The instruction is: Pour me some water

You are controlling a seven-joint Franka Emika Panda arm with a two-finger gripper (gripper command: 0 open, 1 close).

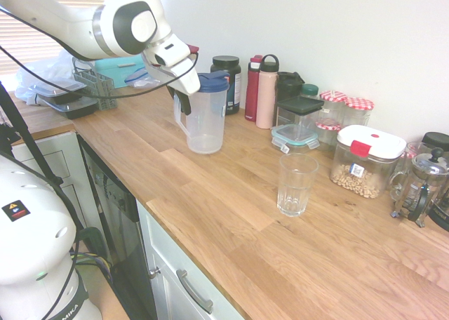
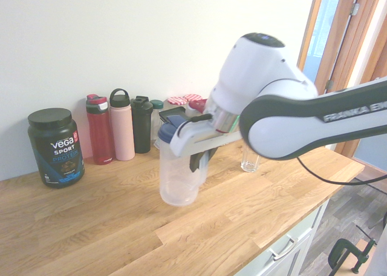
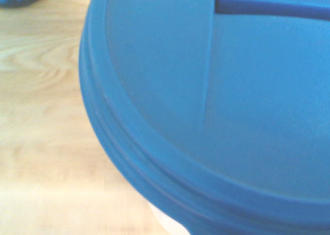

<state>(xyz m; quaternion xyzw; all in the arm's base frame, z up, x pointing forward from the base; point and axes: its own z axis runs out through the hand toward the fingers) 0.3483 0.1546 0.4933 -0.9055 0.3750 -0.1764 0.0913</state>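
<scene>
A clear plastic pitcher (image 1: 208, 120) with a blue lid (image 1: 212, 81) is held upright just above the wooden counter (image 1: 210, 194). My gripper (image 1: 184, 101) comes down at the pitcher's handle side and is shut on the handle. From the other side, the gripper (image 2: 197, 160) sits against the pitcher (image 2: 176, 179) just below its lid. The blue lid (image 3: 232, 116) fills most of the wrist view. An empty drinking glass (image 1: 295, 185) stands to the pitcher's right, nearer the counter's front; in the second exterior view the glass (image 2: 249, 163) shows only partly behind my arm.
Along the wall stand a black protein tub (image 2: 55, 147), a red bottle (image 1: 252, 88), a pink bottle (image 1: 266, 92), a black shaker (image 2: 143, 124), lidded containers (image 1: 366, 160) and a French press (image 1: 421, 187). A dish rack (image 1: 95, 81) sits at the far left.
</scene>
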